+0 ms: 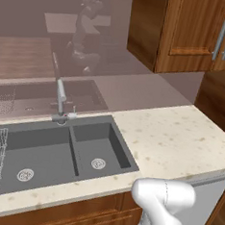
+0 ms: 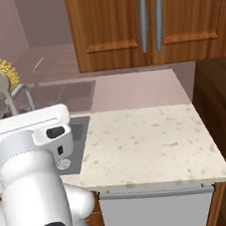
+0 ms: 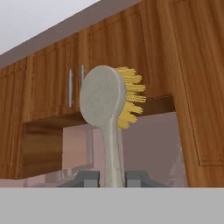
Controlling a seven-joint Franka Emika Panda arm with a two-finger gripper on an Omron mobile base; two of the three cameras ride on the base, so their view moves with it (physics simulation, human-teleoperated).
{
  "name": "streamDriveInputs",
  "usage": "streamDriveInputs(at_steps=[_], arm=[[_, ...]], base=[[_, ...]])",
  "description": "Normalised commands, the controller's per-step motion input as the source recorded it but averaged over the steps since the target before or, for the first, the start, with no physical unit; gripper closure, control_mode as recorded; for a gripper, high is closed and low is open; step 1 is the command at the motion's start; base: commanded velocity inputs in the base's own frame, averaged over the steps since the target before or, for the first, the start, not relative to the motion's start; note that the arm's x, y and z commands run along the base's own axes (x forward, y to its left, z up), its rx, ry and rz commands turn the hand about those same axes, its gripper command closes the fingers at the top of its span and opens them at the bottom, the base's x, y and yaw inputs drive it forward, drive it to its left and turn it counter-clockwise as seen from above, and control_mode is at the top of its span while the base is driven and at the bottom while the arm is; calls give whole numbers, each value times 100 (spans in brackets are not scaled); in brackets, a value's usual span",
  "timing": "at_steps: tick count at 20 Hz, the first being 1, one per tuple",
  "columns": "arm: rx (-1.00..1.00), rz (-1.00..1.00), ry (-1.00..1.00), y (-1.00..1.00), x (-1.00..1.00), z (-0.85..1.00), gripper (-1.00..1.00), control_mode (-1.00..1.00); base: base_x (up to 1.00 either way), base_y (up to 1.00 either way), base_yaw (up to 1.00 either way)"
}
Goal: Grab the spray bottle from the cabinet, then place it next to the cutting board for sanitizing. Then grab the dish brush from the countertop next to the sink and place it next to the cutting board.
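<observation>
Nearest in the hand view, the end effector (image 3: 113, 178) is pinched on the thin handle of the dish brush (image 3: 110, 114), its two dark fingertips (image 3: 89, 178) pressing the stem from either side. The brush's long axis runs straight out from the grip, along the line the hand points, ending in a round pale head with yellow bristles fanned to one side. In the right base view the same brush (image 2: 2, 81) stands roughly upright above the white arm at the left, held well clear of the worktop (image 2: 149, 145), head uppermost and bristles facing away. So the brush is already in hand and off the counter; what is left, as I judge it, is the carry to the cutting board, which I cannot place from here, so the direction of that move stays open. Only one arm is working. Beyond the arm lies the beige speckled worktop, bare on its near stretch, and to its left the dark grey double sink (image 1: 67, 151) with round steel drains and a slim faucet (image 1: 61, 100) at its far edge. Farthest back hang the reddish-brown wall cabinets (image 2: 139, 21) with their doors closed and steel bar handles. No brand, label or writing is legible anywhere.
</observation>
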Motion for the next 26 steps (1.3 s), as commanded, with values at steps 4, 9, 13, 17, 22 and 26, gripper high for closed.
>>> streamDriveInputs(at_steps=[4, 9, 13, 17, 22, 26], arm=[[0, 0, 0, 0, 0, 0, 100, 100], [0, 0, 0, 0, 0, 0, 100, 100], [0, 0, 0, 0, 0, 0, 100, 100], [0, 0, 0, 0, 0, 0, 100, 100], [0, 0, 0, 0, 0, 0, 100, 100], [0, 0, 0, 0, 0, 0, 100, 100]], base=[[-97, 83, 25], [-100, 83, 32], [-84, 96, 40], [-19, 100, 59], [-1, 100, 61], [41, 91, 65]])
